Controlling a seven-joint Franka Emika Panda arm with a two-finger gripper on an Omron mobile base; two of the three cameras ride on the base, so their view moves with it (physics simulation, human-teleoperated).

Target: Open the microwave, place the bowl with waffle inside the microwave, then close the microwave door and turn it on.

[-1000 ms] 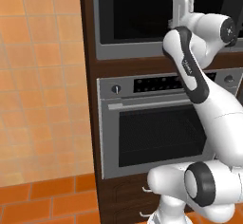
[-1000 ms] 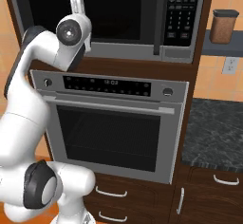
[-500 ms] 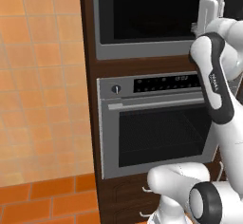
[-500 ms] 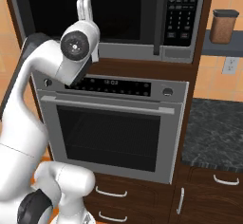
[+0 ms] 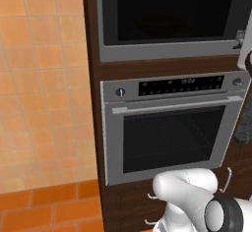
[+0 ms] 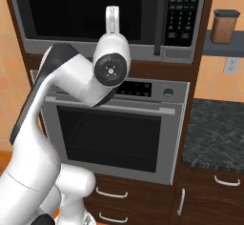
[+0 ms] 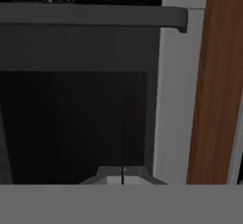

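The microwave sits built into the wood cabinet above the oven. Its door is closed, with a wide black glass front in a grey frame. A dark vertical bar handle runs along the door's right side, beside the keypad panel. My gripper points up in front of the glass, left of the handle, with its fingers together. In the rolled hand view the handle lies across the top, and the gripper is shut and empty before the dark glass.
A steel oven with knobs and a display strip is below the microwave. A dark stone counter lies to the right, with a brown canister on a shelf above it. An orange tiled wall stands to the left.
The arm has swung right across the microwave front, carrying the gripper from the door's left part toward the handle side. The door stays closed.
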